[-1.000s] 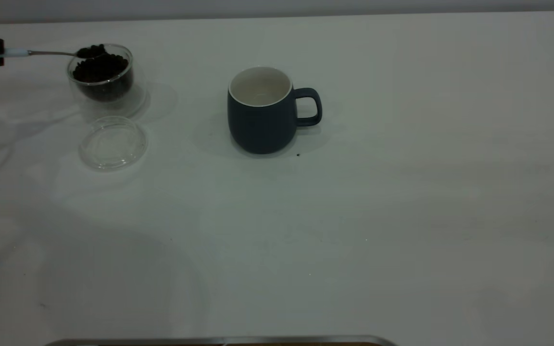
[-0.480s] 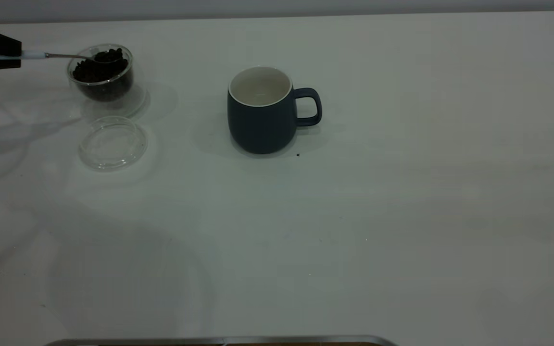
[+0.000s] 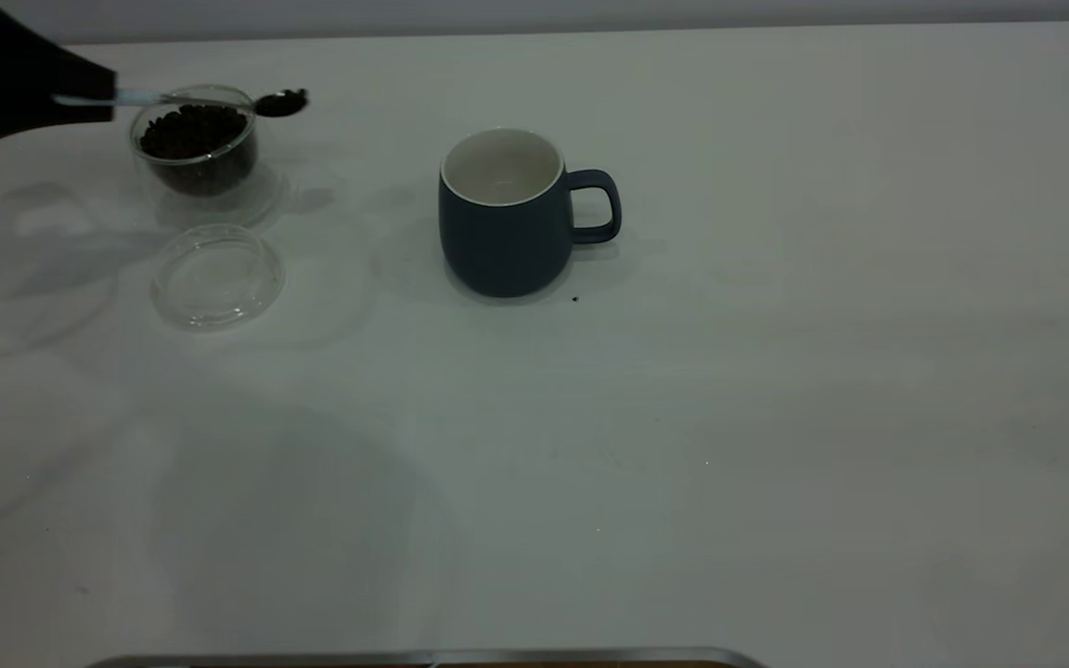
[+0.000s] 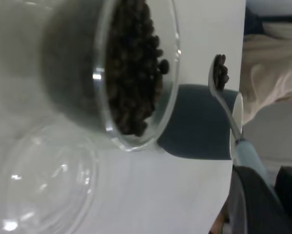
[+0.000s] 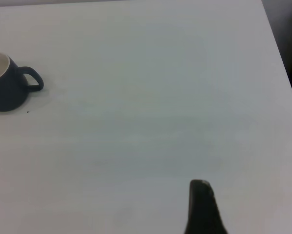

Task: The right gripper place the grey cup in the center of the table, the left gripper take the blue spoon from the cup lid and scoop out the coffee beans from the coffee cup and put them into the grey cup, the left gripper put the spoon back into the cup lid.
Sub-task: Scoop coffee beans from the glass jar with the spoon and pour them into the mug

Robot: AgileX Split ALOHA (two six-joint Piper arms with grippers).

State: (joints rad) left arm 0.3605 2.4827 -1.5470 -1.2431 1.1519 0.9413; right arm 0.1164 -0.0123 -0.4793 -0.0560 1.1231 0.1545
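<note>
My left gripper (image 3: 80,97) is at the table's far left, shut on the pale handle of the blue spoon (image 3: 140,96). The spoon is level, and its bowl, loaded with coffee beans (image 3: 281,102), hangs in the air just past the right rim of the coffee cup (image 3: 196,148). That cup is full of beans. The cup lid (image 3: 217,276) lies in front of it with nothing in it. The grey cup (image 3: 502,218) stands upright mid-table, handle to the right, with no beans showing inside. In the left wrist view the spoon (image 4: 219,73) is held out from the gripper (image 4: 270,195) in front of the grey cup (image 4: 194,122).
My right gripper (image 5: 202,209) shows only in its wrist view, hovering over bare table far to the right of the grey cup (image 5: 7,87). A tiny dark speck (image 3: 575,299) lies by the mug's base. A metal edge (image 3: 423,659) runs along the table's front.
The left gripper has moved right and slightly up. The spoon has left the coffee cup with beans in its bowl, which now hangs past the cup's right rim. Cups and lid have not moved.
</note>
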